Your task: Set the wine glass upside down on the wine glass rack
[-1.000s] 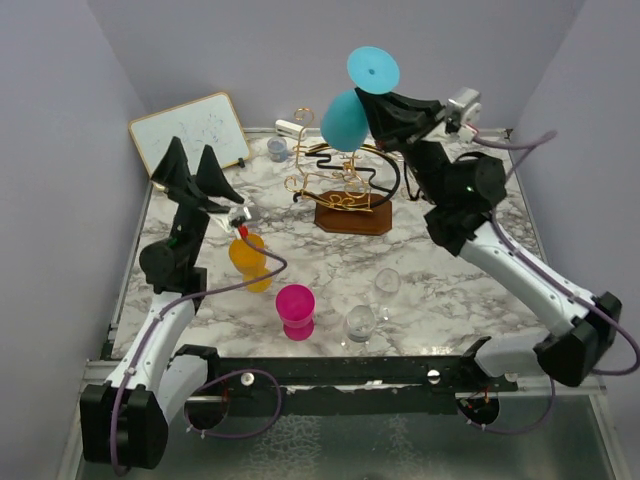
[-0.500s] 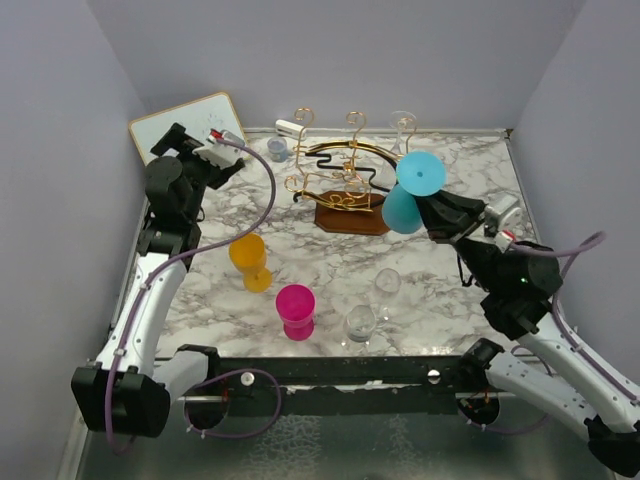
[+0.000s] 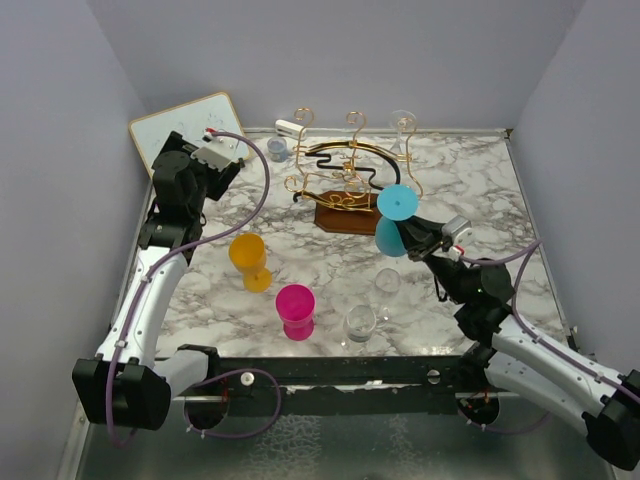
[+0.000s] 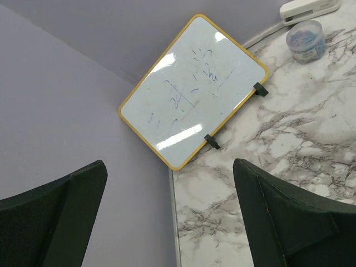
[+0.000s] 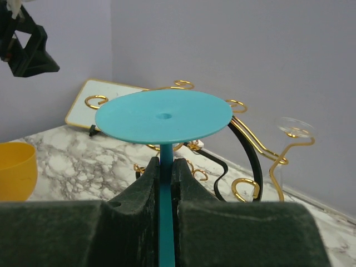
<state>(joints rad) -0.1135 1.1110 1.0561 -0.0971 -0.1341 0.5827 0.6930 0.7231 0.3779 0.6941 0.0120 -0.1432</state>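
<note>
One inverted wine glass [image 3: 397, 203], stem pinched in the right hand [image 5: 165, 168], needs sliding onto the wine glass rack [image 3: 350, 219] ahead.

A white marble-patterned table top [image 3: 450, 290] fills the middle of the top view. In its upper left corner a yellow-framed whiteboard [image 3: 190, 130] stands tilted. Just right of it, along the back edge, are a white stapler [image 3: 290, 127] and a small clear jar of blue bits [image 3: 277, 149]. A gold wire wine glass rack [image 3: 350, 185] stands at upper centre on its dark brown wooden base. An orange plastic goblet [image 3: 249, 260] stands left of centre and a pink plastic goblet [image 3: 296, 310] stands lower down. Two clear glasses [image 3: 359, 322] stand to the right of the pink goblet.
</note>
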